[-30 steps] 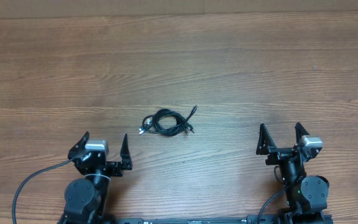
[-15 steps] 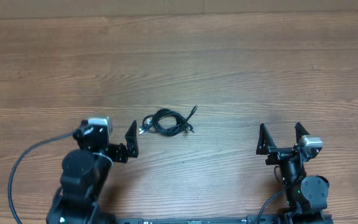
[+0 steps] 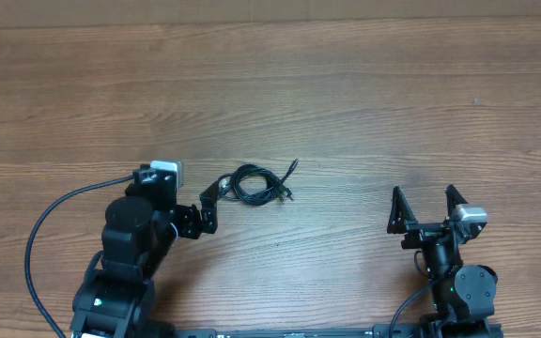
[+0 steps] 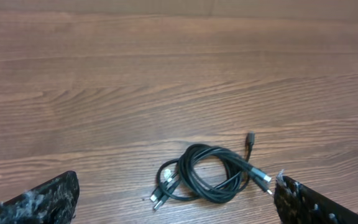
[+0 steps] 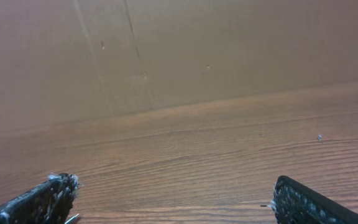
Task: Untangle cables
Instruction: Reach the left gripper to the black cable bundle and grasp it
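At the left, the left arm leans forward from its base and twists toward the middle of the table (image 3: 346, 84). Its end effector (image 3: 205, 204) is high over the wood with the fingers (image 4: 42, 199) spread wide and gripping nothing. One fingertip is just beside the left end of the cables (image 3: 252, 183). In the left wrist view the bundle lies ahead, between the two fingers (both show only as dark corners at the bottom edge). The cables lie as one small coiled knot of thin black cord near the table's centre. A silver-tipped plug pokes out at the lower left and a black plug end at the upper right. Well to the right, the right arm sits folded close to its base. Its end effector (image 3: 424, 199) points away from the base, fingers parted and empty, well apart from the cables
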`<act>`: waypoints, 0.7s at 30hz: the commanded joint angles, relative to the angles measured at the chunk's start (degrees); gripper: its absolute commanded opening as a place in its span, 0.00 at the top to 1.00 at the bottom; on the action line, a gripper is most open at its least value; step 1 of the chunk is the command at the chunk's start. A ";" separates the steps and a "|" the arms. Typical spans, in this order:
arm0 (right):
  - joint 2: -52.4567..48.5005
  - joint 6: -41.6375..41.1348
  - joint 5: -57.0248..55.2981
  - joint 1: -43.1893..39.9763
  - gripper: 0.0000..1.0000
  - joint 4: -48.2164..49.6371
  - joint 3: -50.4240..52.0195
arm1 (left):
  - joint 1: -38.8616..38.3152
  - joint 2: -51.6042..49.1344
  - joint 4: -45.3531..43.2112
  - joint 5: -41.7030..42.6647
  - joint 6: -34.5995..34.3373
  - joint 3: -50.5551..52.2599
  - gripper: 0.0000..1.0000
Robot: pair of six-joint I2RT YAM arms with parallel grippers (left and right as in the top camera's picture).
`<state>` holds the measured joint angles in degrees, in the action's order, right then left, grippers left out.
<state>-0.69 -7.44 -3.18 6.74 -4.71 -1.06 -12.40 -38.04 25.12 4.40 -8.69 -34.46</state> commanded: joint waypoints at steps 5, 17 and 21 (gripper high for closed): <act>0.52 0.44 0.26 -0.35 0.00 0.26 0.61 | -0.37 0.22 -0.48 1.60 -0.37 -1.70 0.00; 0.52 0.44 0.26 -0.35 0.00 0.24 0.61 | -0.37 -0.70 -0.85 0.81 -8.87 -3.08 0.00; 0.52 0.44 0.26 -0.35 0.00 0.24 0.61 | -0.37 -4.92 1.03 -0.35 -11.04 -6.84 0.00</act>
<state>-0.69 -7.44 -3.16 6.74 -4.75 -1.06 -12.40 -40.07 25.41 5.15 -16.58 -37.26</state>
